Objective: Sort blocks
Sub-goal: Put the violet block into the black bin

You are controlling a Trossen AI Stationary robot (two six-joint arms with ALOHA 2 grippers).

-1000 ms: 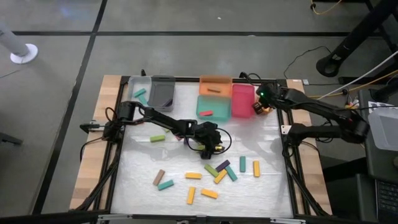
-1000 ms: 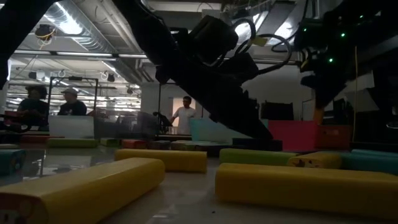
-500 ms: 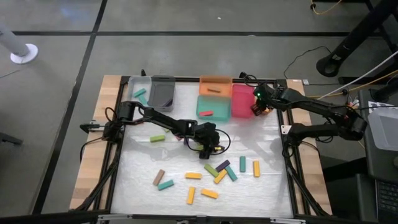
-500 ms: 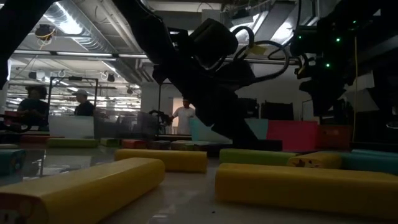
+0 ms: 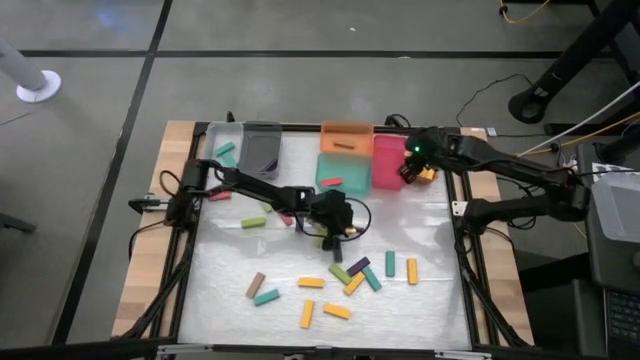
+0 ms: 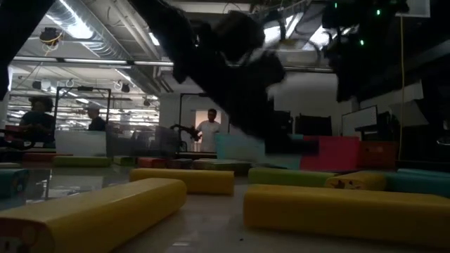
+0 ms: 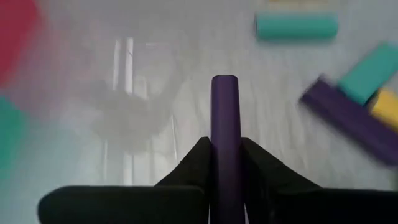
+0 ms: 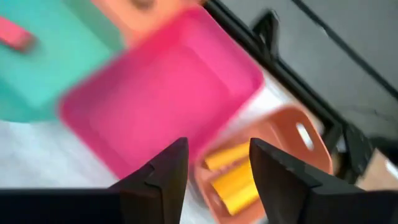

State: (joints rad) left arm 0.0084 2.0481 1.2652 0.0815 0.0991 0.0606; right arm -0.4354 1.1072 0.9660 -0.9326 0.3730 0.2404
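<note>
My left gripper (image 5: 335, 238) hangs over the table's middle, shut on a purple block (image 7: 224, 124). Several yellow, teal, green, brown and purple blocks (image 5: 355, 278) lie flat on the white mat nearer the front edge, and a green one (image 5: 253, 222) lies to the left. My right gripper (image 8: 214, 165) stands open at the far right, above a salmon bin (image 8: 292, 140) that holds yellow blocks (image 8: 233, 180), beside the pink bin (image 5: 390, 160). Nothing is between its fingers. My left gripper pinches the purple block's two long sides (image 7: 224, 152) between its two fingers. The fingers slant down from the table's left and lie along the block, whose free end (image 7: 224, 84) sticks out past them. The block is lifted clear of the mat.
Along the far edge stand a grey bin (image 5: 262, 145), an orange bin (image 5: 346, 133), a teal bin (image 5: 340, 170) with a red block inside, and the pink bin. A teal block (image 5: 226, 152) lies at the far left. People stand in the room beyond the table.
My left gripper has risen from the mat with the purple block. My right gripper has gone up, above the bins at the far right.
</note>
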